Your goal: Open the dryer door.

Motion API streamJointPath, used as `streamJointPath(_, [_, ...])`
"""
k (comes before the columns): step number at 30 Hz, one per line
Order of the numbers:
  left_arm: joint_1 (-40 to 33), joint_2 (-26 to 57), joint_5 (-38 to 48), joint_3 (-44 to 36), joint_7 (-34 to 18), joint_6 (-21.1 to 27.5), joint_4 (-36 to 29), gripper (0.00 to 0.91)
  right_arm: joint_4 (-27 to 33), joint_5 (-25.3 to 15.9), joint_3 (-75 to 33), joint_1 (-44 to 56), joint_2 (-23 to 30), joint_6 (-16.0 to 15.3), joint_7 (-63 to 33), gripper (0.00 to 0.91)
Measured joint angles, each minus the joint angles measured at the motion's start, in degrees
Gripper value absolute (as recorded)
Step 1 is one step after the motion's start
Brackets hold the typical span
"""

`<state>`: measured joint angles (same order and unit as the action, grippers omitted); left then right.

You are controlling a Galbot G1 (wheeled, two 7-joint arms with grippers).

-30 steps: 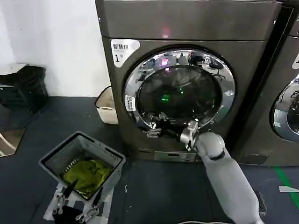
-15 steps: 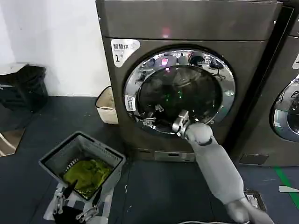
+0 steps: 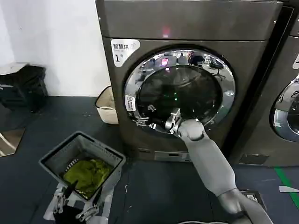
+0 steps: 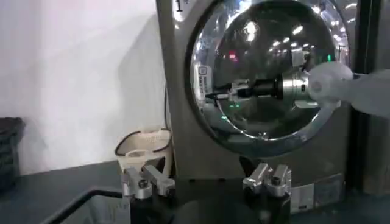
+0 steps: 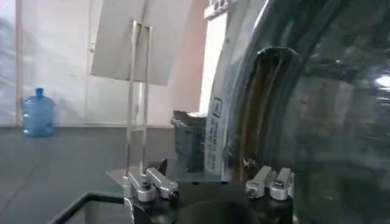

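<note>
Dark floor, white wall behind. Dryer (image 3: 187, 28) fills upper centre of head view; dryer door (image 3: 180, 91) looks shut. Right claw (image 3: 145, 122), released, at the ring's lower-left edge. Left claw (image 3: 74, 207) idle, released, lower left. Risk: fingertips slide off polished chrome without catching the door edge.

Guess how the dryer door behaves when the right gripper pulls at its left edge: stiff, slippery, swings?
The dryer door looks rigid, so it likely swings as one piece. Its polished chrome ring may let the right gripper, open at the left rim, slip. The thick ring and glass suggest a fairly heavy door.
</note>
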<state>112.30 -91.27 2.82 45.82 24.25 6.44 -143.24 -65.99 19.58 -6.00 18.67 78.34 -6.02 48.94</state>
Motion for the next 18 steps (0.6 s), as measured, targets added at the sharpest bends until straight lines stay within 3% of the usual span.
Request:
streamJointPath(9, [-4.8,3.8,9.2,3.7,5.6,-2.6,5.2,0.907,-2.1,0.0,-0.7,1.9,-1.7,-0.8,6.9,0.907])
streamJointPath(13, [-7.0,7.0,14.6,5.4,2.8,-0.3,8.5,0.907,-4.1,0.2,-1.5,3.2,-2.8,-3.4,11.0,0.907])
streamJointPath(18, [-10.2,12.1,20.4,5.6,0.2,-0.1,12.5,0.907,-7.6,0.8,-2.5,5.6,-4.6,-3.7,16.3,0.907])
